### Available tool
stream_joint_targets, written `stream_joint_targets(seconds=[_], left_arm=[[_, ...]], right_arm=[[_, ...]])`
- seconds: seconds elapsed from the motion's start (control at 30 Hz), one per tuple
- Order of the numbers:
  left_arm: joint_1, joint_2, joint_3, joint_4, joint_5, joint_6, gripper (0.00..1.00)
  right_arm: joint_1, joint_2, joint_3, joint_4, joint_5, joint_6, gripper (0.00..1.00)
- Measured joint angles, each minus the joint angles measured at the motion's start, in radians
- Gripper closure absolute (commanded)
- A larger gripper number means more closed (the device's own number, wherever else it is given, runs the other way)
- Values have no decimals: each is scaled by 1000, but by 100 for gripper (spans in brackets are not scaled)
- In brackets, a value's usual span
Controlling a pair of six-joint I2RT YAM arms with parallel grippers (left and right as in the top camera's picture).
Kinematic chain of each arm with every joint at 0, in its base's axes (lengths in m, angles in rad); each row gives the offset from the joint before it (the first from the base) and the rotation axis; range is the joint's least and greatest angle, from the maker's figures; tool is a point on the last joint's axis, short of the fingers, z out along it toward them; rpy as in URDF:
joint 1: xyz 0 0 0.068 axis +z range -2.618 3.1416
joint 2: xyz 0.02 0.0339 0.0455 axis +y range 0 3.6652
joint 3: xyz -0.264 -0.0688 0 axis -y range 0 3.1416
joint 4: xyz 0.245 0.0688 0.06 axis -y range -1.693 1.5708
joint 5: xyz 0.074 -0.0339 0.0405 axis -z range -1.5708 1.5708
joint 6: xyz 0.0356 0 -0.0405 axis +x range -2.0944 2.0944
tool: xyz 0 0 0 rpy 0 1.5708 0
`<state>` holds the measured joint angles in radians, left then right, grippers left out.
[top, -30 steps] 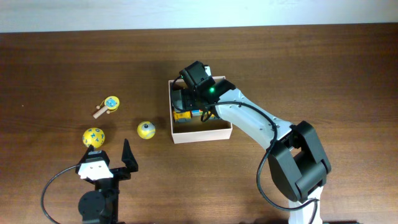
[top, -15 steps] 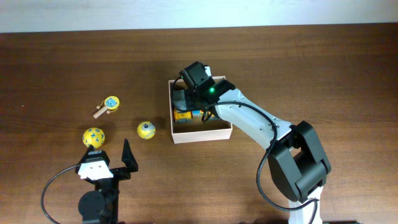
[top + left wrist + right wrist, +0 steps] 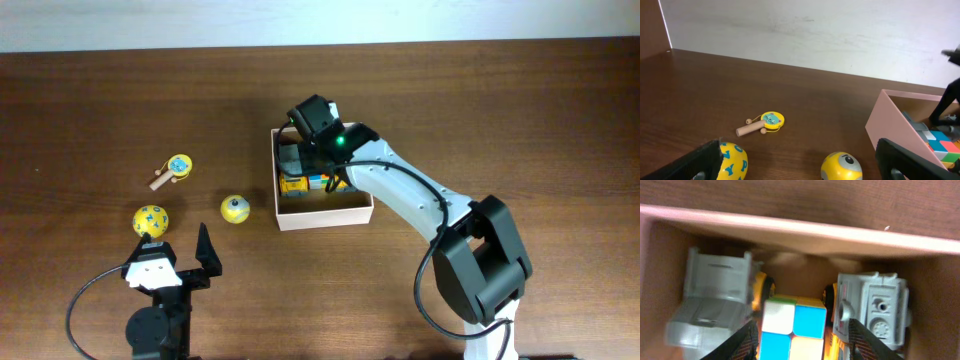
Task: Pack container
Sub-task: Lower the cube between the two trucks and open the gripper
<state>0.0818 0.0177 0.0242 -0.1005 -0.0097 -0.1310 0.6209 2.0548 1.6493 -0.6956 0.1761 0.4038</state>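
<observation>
The container, a shallow square cardboard box, sits at mid-table; its wall shows in the left wrist view and the right wrist view. My right gripper hovers inside it, open, its fingers either side of a coloured cube with a gap on the right. The cube lies between grey and yellow toy vehicles. My left gripper is open and empty at the front left.
Left of the box lie a yellow egg toy with an eye, a yellow ball with blue letters and a small paddle toy.
My right gripper has barely moved. The left arm and the loose toys have not moved.
</observation>
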Motion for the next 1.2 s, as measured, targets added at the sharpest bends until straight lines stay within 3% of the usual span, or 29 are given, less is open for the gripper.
stream_joint_targets(seconds=[0.47, 0.5, 0.63, 0.67, 0.77, 0.87, 1.2], left_arm=[[0, 0, 0, 0, 0, 0, 1], [0, 0, 0, 0, 0, 0, 1], [0, 0, 0, 0, 0, 0, 1], [0, 0, 0, 0, 0, 0, 1], [0, 0, 0, 0, 0, 0, 1], [0, 0, 0, 0, 0, 0, 1], [0, 0, 0, 0, 0, 0, 1]], right_arm=[[0, -70, 251, -354, 29, -24, 48], [0, -80, 254, -377, 27, -24, 51], [0, -96, 258, -455, -5, -29, 84], [0, -96, 258, -465, -16, -26, 87], [0, -97, 248, -469, -46, -13, 88], [0, -97, 201, -438, -72, -2, 96], [1, -97, 20, -258, -168, 15, 96]])
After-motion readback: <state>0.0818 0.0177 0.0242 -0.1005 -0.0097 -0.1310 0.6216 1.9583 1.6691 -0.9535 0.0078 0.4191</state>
